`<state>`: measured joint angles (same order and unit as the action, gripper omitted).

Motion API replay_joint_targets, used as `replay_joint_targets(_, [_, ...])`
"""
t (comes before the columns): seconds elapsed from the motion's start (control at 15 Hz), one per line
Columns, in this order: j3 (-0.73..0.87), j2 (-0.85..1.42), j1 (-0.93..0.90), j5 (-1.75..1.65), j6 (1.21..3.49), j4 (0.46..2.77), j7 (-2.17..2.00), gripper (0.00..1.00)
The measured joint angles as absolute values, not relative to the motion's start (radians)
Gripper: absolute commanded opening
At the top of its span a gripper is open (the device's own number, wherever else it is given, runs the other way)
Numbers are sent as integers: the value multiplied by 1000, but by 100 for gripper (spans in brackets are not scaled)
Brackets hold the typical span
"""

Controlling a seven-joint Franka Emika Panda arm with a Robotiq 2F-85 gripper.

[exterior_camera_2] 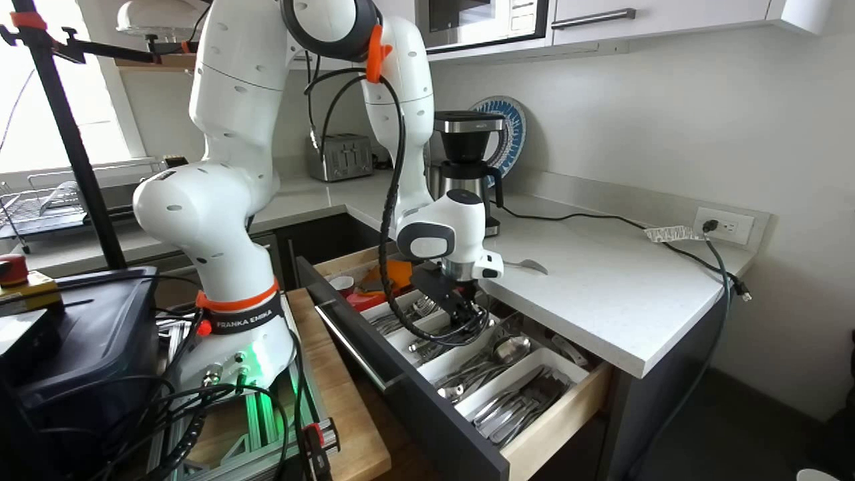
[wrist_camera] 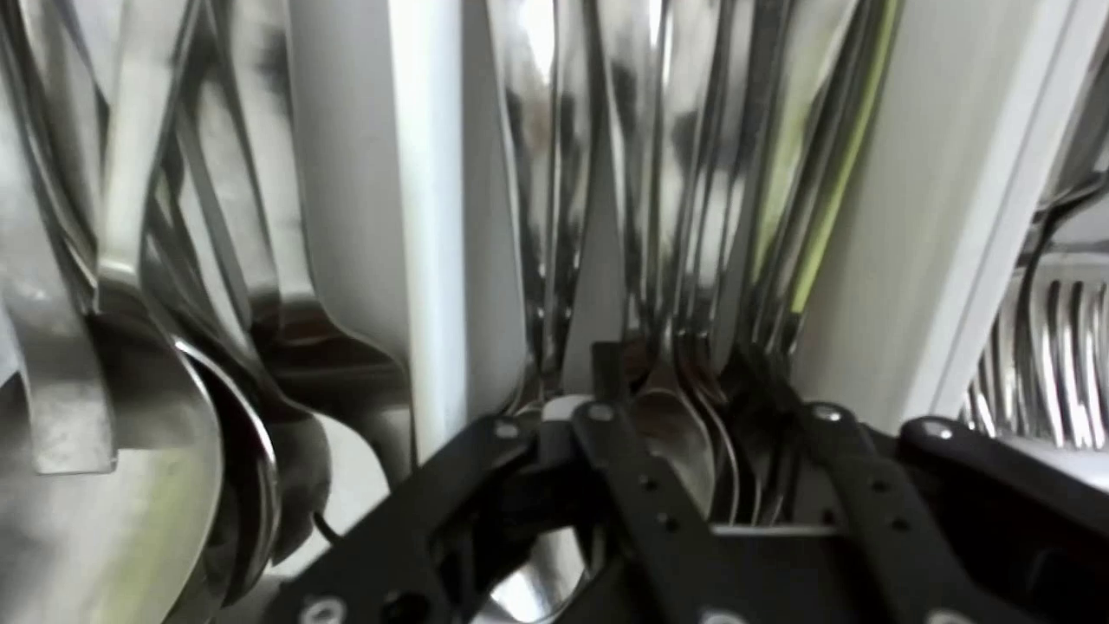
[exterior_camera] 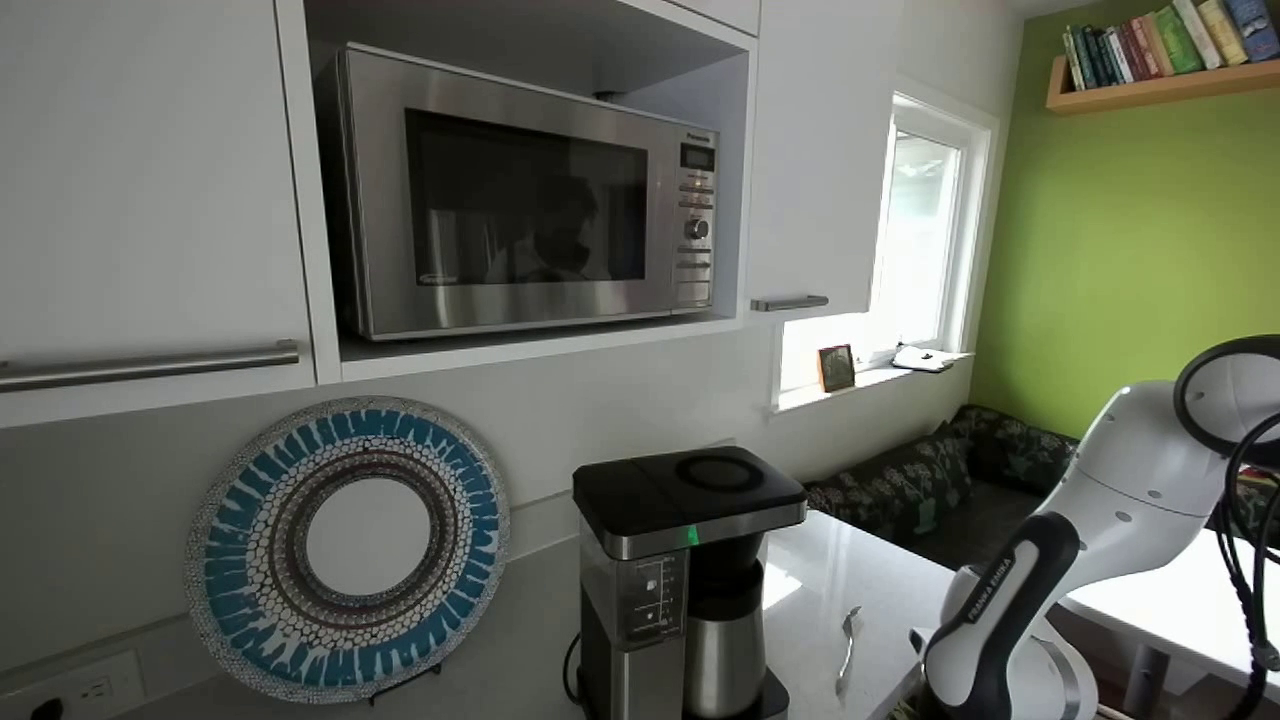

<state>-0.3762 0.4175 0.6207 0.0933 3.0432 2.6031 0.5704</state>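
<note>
My gripper (wrist_camera: pixel 684 373) reaches down into an open cutlery drawer (exterior_camera_2: pixel 364 354), also seen in an exterior view (exterior_camera_2: pixel 467 310). In the wrist view its black fingers stand apart over a white compartment of spoons. A spoon bowl (wrist_camera: pixel 671 433) and several spoon edges show between the fingers. The fingertips are dark and partly hidden among the cutlery, so contact is unclear. Larger serving spoons (wrist_camera: pixel 165 373) lie in the compartment to the left, past a white divider (wrist_camera: pixel 433 217). Forks (wrist_camera: pixel 1044 355) show at the right. A lime-green handle (wrist_camera: pixel 845 182) lies near the right finger.
The counter (exterior_camera_2: pixel 601 280) overhangs the drawer's far side. A utensil lies on it in both exterior views (exterior_camera: pixel 848 650) (exterior_camera_2: pixel 528 266). A coffee maker (exterior_camera: pixel 640 580), a decorated round plate (exterior_camera: pixel 230 570) and a toaster (exterior_camera_2: pixel 344 158) stand there. A cable hangs beside the gripper.
</note>
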Motion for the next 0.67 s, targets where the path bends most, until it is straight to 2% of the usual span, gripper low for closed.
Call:
replay_joint_targets(0.13, [-391, 414, 638, 88, 3045, 2602, 570, 34])
replay_joint_targets(0.27, [-401, 414, 646, 82, 3045, 2601, 570, 48])
replay_joint_targets(0.47, [-422, 414, 657, 79, 3045, 2601, 570, 57])
replay_joint_targets(0.53, [-431, 414, 661, 78, 3045, 2601, 570, 51])
replay_joint_targets(0.67, [-447, 418, 670, 78, 3044, 2601, 570, 48])
